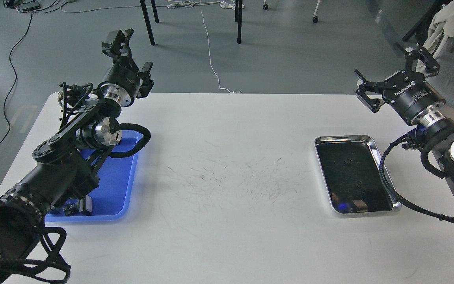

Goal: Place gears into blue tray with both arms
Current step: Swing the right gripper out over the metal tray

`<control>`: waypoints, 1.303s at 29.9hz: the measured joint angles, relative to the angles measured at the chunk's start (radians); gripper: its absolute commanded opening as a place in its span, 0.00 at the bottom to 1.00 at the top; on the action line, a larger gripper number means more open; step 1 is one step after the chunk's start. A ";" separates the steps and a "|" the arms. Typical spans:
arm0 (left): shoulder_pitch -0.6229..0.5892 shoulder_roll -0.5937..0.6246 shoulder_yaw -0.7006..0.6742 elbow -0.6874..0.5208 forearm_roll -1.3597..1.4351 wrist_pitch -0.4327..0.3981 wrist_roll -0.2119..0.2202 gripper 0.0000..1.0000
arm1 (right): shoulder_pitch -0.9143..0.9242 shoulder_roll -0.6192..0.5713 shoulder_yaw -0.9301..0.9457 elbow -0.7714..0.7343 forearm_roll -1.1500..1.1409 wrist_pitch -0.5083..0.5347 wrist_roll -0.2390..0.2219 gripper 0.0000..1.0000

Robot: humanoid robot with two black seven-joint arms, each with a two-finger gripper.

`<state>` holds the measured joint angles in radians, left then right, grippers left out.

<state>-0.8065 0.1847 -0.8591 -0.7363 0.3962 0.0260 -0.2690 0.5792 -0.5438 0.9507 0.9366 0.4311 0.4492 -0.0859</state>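
The left arm [53, 173] enters at lower left and partly covers the blue tray [118, 185] on the white table [227, 221]. The left gripper [126, 49] is raised past the table's far edge, jaws spread, holding nothing. The right gripper [392, 75] likewise stands spread and empty. The silver tray [374, 148] at right is empty, well apart from the blue tray.

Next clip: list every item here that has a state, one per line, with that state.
Left claw: open, empty, raised past the table's far left edge.
Right claw: open, empty, raised at the table's far edge, toward the right.
Blue tray: flat on the table, partly hidden by the left arm; small dark parts visible in the exposed part.
Silver tray: flat on the table, empty.
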 measured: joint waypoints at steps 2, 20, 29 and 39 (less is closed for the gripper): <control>-0.005 0.000 -0.002 -0.001 0.000 0.000 -0.004 0.98 | -0.002 -0.003 0.003 0.000 0.000 0.002 0.000 0.99; 0.010 0.069 -0.009 -0.002 -0.060 -0.042 -0.026 0.98 | 0.009 -0.008 0.005 0.000 0.000 0.004 0.005 0.99; 0.017 0.090 0.000 0.005 -0.068 -0.052 -0.016 0.98 | 0.041 0.013 0.066 -0.018 0.000 0.011 0.009 0.99; 0.021 0.103 0.002 -0.003 -0.068 -0.057 -0.019 0.98 | 0.114 0.131 0.075 -0.177 0.000 0.004 0.013 0.99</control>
<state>-0.7857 0.2872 -0.8574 -0.7397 0.3282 -0.0311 -0.2882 0.6936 -0.4126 1.0253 0.7595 0.4311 0.4534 -0.0725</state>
